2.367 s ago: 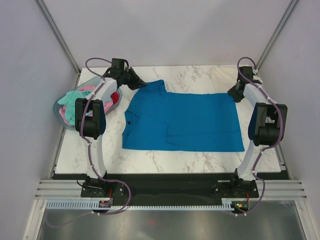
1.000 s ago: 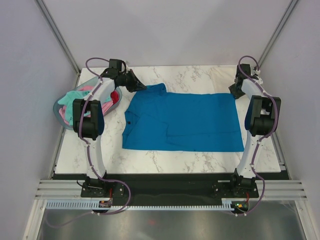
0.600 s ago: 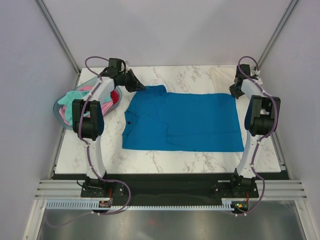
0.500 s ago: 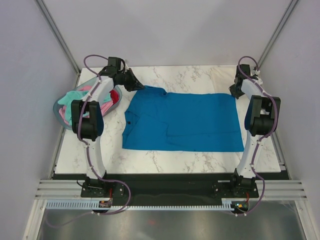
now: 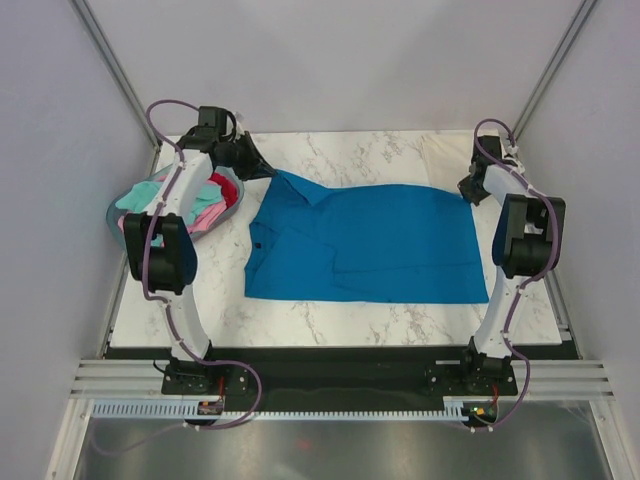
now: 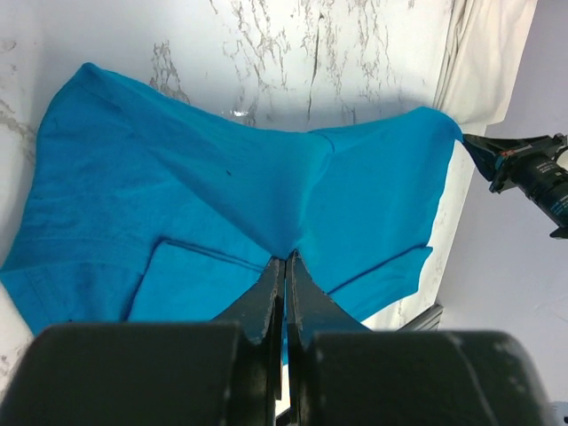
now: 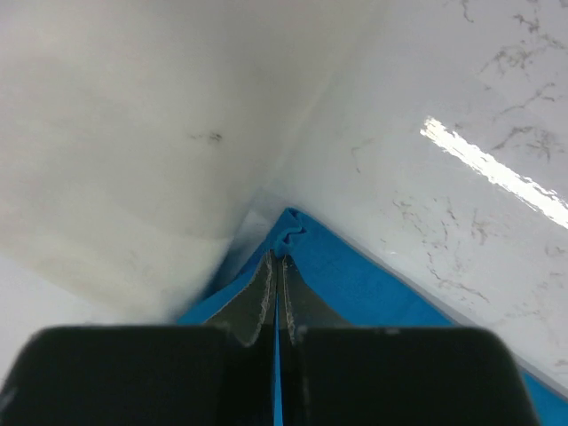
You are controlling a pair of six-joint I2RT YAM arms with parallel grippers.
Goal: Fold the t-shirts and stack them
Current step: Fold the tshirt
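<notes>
Top external: sitting high above the near edge of the table [image 5: 380, 150], looking down and forward, taking in the whole tabletop from far off.

Left wrist: riding just behind the left gripper [image 6: 284, 259], facing along its fingers across the blue t-shirt [image 6: 222, 195] toward the table's right side at middle range. The right gripper [image 6: 470, 144] is showing at the shirt's far corner.

Right wrist: sitting very close, looking down along its own fingers at one shirt corner and bare marble.

Shared: all three are covering the blue t-shirt. Only the top view is taking in its full spread.
</notes>
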